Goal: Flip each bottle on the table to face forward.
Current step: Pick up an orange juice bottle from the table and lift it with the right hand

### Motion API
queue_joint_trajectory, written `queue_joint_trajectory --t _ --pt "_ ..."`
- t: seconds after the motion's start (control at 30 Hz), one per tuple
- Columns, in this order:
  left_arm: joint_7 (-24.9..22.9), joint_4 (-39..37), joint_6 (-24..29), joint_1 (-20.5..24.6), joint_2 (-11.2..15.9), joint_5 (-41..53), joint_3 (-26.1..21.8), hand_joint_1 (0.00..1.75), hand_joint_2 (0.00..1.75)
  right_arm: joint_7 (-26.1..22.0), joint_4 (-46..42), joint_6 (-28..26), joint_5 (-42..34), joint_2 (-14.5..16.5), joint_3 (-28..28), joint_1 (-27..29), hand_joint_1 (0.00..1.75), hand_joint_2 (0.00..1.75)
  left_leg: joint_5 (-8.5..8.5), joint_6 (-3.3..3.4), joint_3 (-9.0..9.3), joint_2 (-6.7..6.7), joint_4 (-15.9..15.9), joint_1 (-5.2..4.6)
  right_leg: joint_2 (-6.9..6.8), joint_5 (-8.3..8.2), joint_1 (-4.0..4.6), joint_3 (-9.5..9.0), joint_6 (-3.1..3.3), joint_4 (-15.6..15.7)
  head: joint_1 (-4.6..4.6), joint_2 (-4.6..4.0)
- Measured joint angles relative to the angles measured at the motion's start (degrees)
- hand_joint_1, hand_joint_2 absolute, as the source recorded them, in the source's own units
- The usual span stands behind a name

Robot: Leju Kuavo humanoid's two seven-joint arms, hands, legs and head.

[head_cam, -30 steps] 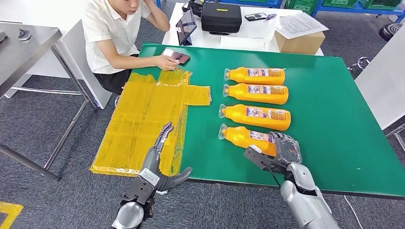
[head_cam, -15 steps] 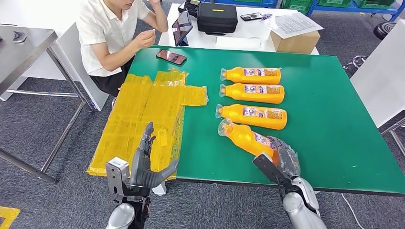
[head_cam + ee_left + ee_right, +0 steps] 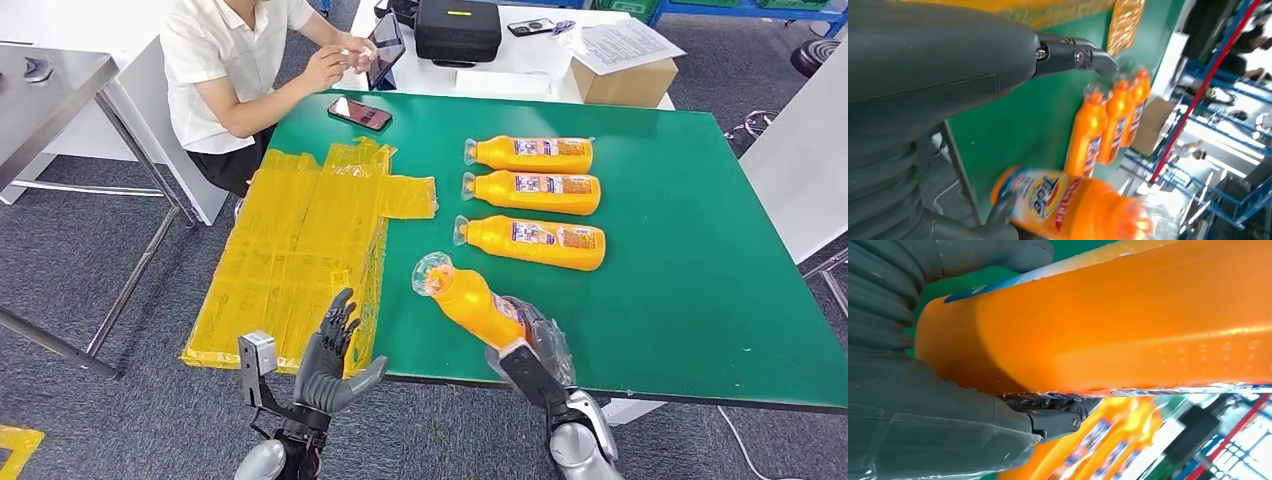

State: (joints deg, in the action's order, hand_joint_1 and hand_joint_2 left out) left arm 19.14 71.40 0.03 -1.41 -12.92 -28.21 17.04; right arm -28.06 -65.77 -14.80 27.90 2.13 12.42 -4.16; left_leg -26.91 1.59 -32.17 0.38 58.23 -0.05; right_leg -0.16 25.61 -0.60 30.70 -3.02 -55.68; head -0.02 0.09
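Since a second ago: nearest bottle lifted off the bench at its cap end and swung, cap now aimed up and toward the left hand's side; earlier it lay parallel with the other three. Right hand has drawn back toward the bench's near edge, carrying the bottle's base with it. Left hand has dropped lower. Person's hand has left the phone.

Right hand: fingers wrapped around the base end of the orange bottle, thumb on one face, darker fingers under the other. Firm hold. Bottle tilted, cap end raised clear of the green surface.

Left hand: fingers spread wide, holding nothing, palm turned toward the bottle, hovering off the near bench edge just beside the yellow plastic sheet.

Three bottles lie in a row beyond the right hand's fingers, labels up, caps pointing toward the sheet, near each other but not touching the held one.

Person seated at the far corner, beyond the left hand, hands raised together.
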Motion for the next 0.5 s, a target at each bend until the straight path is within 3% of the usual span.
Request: queue_joint_trajectory --t 0.3,0.5 --pt "-0.3 -1.0 -0.9 0.8 0.7 -0.7 2.2 0.00 1.75 -0.5 0.0 0.5 -2.3 2.0 3.4 -0.7 1.75 1.75 0.00 0.00 -0.32 -0.05 0.0 -0.01 -0.02 0.00 -0.01 0.30 0.00 0.0 0.00 0.00" --pt "0.0 -1.8 -1.5 2.7 0.9 -0.1 3.1 0.00 1.75 -0.6 1.6 3.7 -3.9 3.7 7.3 -2.9 1.75 1.75 0.02 -0.02 -0.37 -0.05 0.0 -0.01 -0.02 0.00 -0.01 0.39 0.00 -0.1 0.00 0.00"
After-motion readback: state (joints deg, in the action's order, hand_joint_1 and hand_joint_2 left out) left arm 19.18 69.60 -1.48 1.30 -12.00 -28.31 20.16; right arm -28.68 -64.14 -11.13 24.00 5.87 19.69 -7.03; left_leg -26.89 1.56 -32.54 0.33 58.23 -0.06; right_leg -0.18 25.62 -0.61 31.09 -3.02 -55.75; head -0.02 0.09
